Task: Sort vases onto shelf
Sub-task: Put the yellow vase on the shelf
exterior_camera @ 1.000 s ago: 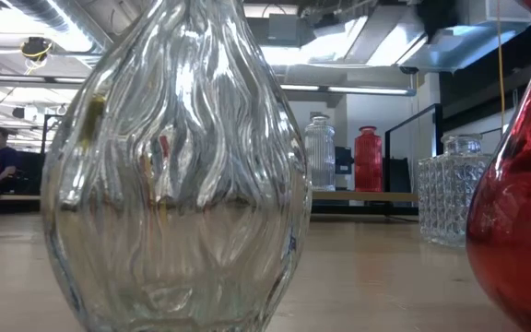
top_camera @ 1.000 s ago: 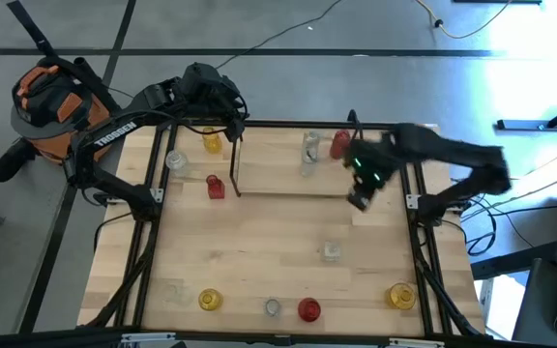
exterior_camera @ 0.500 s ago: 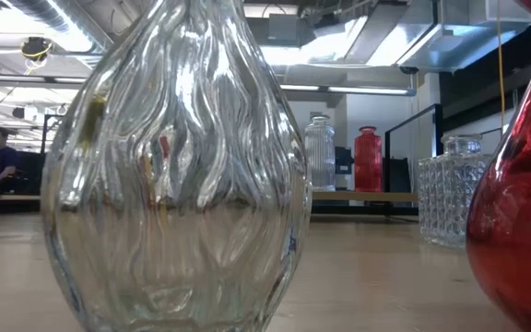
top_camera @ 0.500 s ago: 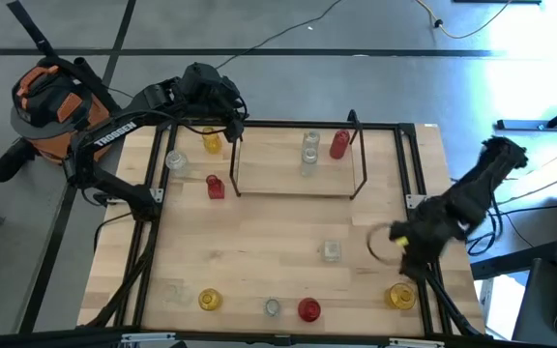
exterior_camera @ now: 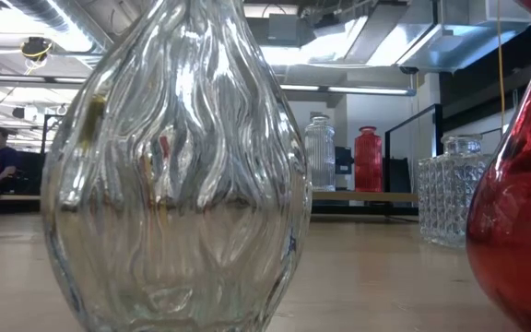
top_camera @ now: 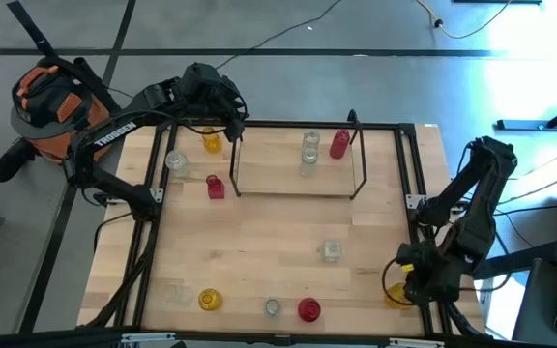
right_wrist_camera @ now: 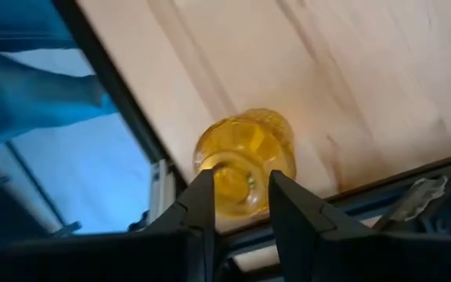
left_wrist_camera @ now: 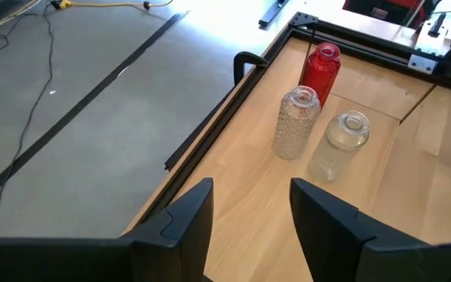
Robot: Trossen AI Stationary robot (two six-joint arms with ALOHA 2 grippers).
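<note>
Hovering over the yellow vase [right_wrist_camera: 245,160] at the table's [top_camera: 259,242] near right corner, the right gripper [right_wrist_camera: 239,205] holds nothing, fingers narrowly parted. The left gripper [left_wrist_camera: 249,215] waits, released, at the far left

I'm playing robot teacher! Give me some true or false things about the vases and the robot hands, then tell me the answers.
1. The shelf holds three vases. True.
2. The right gripper is above a red vase. False: it is above the yellow vase near the table's edge.
3. The left gripper holds a vase. False: its open fingers hold nothing.
4. A red vase stands on the table beside the shelf. True.
</note>
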